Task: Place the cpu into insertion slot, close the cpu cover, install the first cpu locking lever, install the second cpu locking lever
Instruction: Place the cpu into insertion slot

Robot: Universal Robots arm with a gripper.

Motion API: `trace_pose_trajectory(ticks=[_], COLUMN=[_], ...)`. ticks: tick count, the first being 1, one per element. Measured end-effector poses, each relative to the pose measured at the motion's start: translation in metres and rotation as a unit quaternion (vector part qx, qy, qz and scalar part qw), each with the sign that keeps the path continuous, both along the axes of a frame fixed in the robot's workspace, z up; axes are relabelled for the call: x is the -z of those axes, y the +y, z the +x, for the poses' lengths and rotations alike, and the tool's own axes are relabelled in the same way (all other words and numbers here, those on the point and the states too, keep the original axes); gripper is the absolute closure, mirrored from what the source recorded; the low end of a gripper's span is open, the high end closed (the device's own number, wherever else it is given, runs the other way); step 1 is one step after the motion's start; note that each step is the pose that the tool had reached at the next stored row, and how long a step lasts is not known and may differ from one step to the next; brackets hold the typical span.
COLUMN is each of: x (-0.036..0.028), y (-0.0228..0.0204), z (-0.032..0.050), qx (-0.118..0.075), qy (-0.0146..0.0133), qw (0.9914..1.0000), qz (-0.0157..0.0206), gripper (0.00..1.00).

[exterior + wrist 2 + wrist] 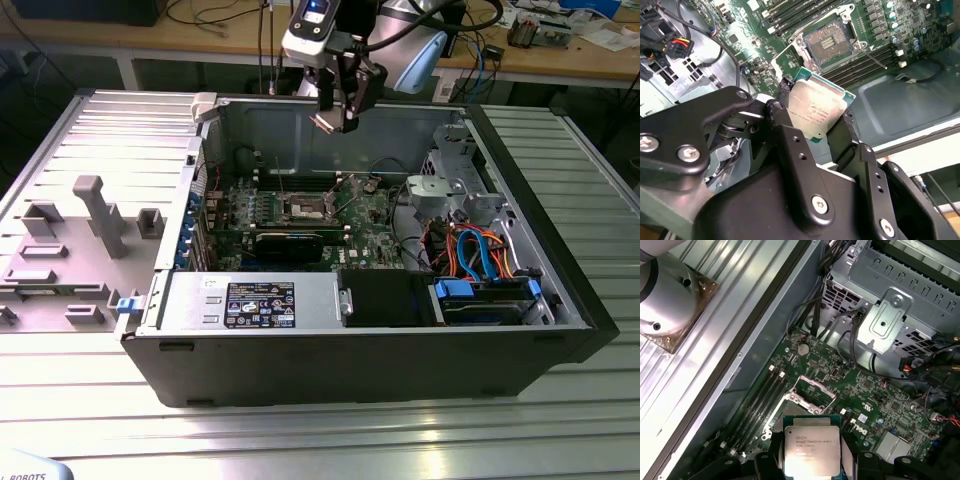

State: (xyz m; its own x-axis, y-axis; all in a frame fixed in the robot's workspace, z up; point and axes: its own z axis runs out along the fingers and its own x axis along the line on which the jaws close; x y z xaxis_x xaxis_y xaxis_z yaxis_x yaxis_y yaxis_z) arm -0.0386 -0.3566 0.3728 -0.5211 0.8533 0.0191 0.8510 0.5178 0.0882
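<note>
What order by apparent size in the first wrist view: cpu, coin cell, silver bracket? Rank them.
silver bracket and cpu: about alike, and the cpu sits nearest the camera, so no ranking between them.
coin cell: clearly smallest.

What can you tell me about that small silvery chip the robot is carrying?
The cpu is a flat square chip: silvery-grey metal top with small print, green rim. Black fingers clamp two opposite sides. It hangs in the air above the green board, not yet in the insertion slot.
</note>
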Motion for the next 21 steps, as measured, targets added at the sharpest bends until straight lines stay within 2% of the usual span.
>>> trace_pose_trajectory(ticks=[6, 9, 14, 21], x=[0.0001, 0.0002, 0.0002, 0.0002], y=[0.0000, 0.0000, 0.0000, 0.0000], z=[0.0000, 0.0000, 0.0000, 0.0000], qx=[0.030, 0.059, 0.078, 0.091], qy=[0.0000, 0.0000, 0.0000, 0.0000], qw=[0.99954, 0.99828, 0.99698, 0.99581], qz=[0.0000, 0.0000, 0.0000, 0.0000], gripper=[0.46, 0.46, 0.46, 0.46])
